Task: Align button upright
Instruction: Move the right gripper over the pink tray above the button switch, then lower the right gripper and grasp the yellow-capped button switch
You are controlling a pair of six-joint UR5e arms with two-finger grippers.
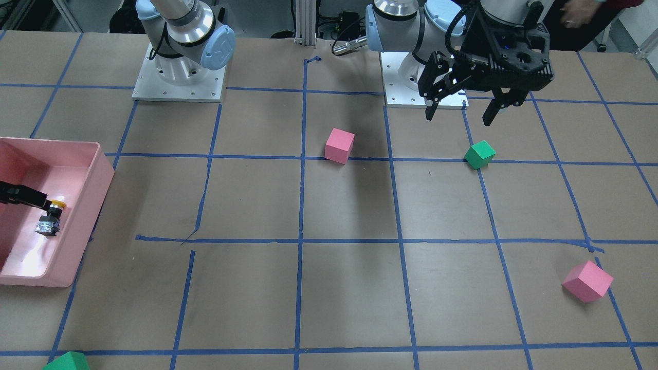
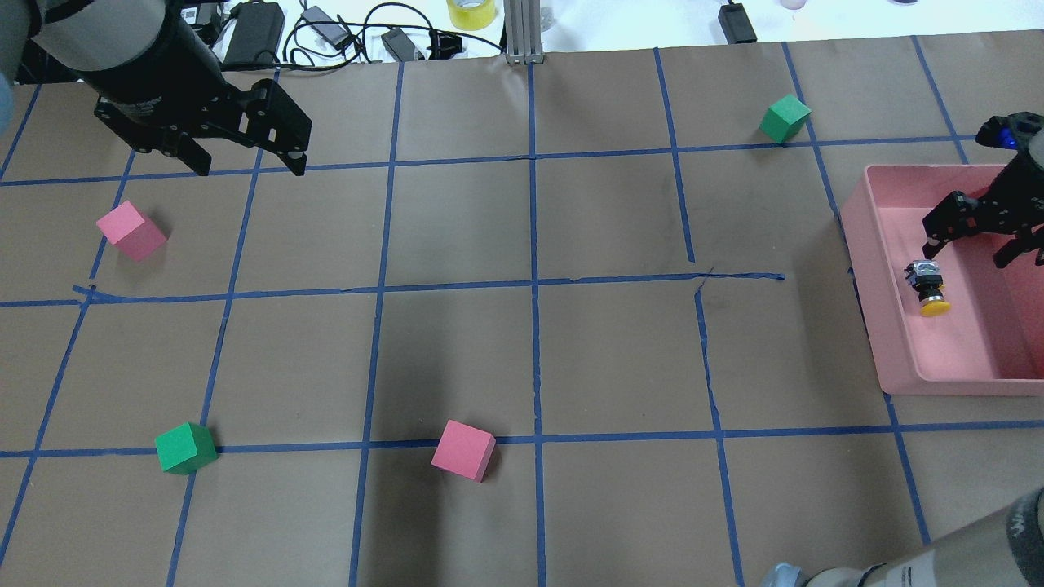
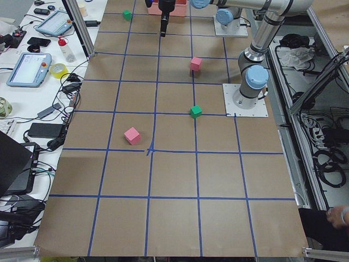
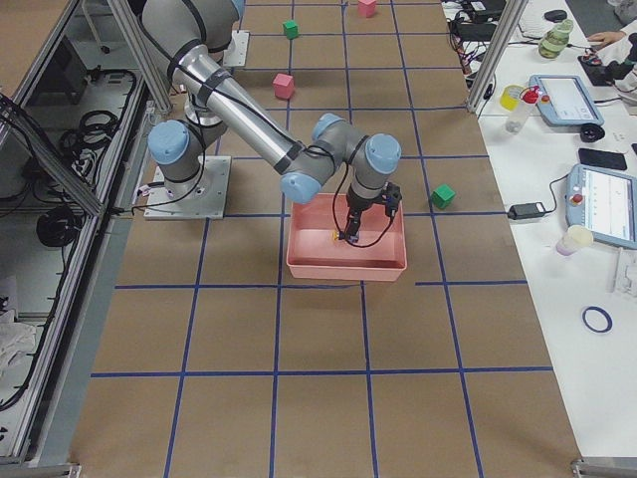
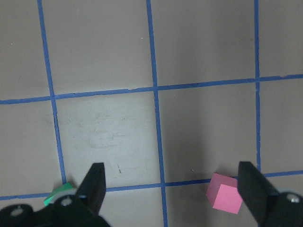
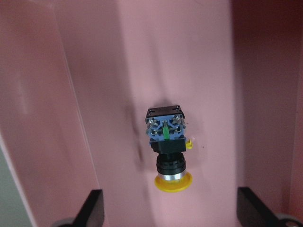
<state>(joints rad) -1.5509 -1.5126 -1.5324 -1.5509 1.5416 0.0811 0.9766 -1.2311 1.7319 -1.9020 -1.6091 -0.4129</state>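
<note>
The button point(image 2: 928, 287) has a yellow cap, a black collar and a grey base. It lies on its side on the floor of the pink tray point(image 2: 864, 269), and it also shows in the front view point(image 1: 50, 218) and the right wrist view point(image 6: 168, 146). My right gripper point(image 2: 966, 253) is open inside the tray, just above the button, with the jaws wide on either side of it and not touching it. My left gripper point(image 2: 249, 163) is open and empty, high over the far left of the table point(image 1: 458, 118).
There are two pink cubes, one at the left point(image 2: 130, 231) and one near the front point(image 2: 463, 450). There are two green cubes, one at the front left point(image 2: 186, 447) and one at the back right point(image 2: 785, 118). The tray's walls point(image 6: 38, 118) close in the button. Cables lie beyond the table's far edge.
</note>
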